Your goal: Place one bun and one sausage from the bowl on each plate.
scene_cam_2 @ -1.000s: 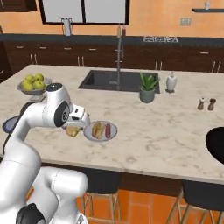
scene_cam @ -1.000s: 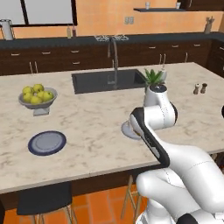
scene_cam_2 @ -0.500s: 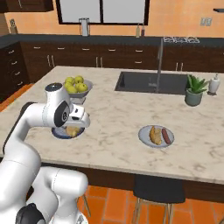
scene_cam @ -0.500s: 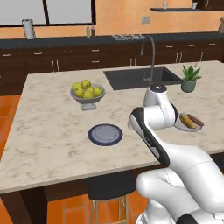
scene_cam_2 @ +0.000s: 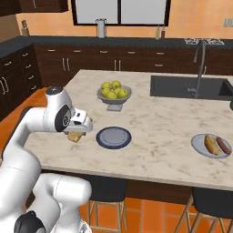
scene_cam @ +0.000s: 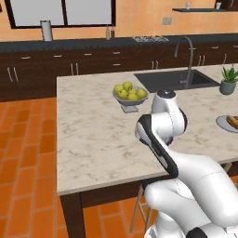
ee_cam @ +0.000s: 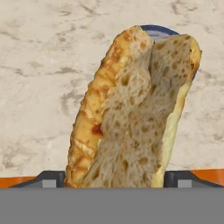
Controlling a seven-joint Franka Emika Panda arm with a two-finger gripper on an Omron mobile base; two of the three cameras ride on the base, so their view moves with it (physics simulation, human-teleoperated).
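Two plates [scene_cam_2: 113,138] rest well apart on the marble island counter [scene_cam_2: 159,123].

A grey footed bowl of yellow-green apples [scene_cam_2: 113,94] stands mid-frame on the pale marbled island counter [scene_cam_2: 150,136]. To the upper right lies a dark recessed sink [scene_cam_2: 186,86] with a curved metal tap [scene_cam_2: 199,50]. A small potted green plant [scene_cam: 228,80] sits at the right edge of the left base view.
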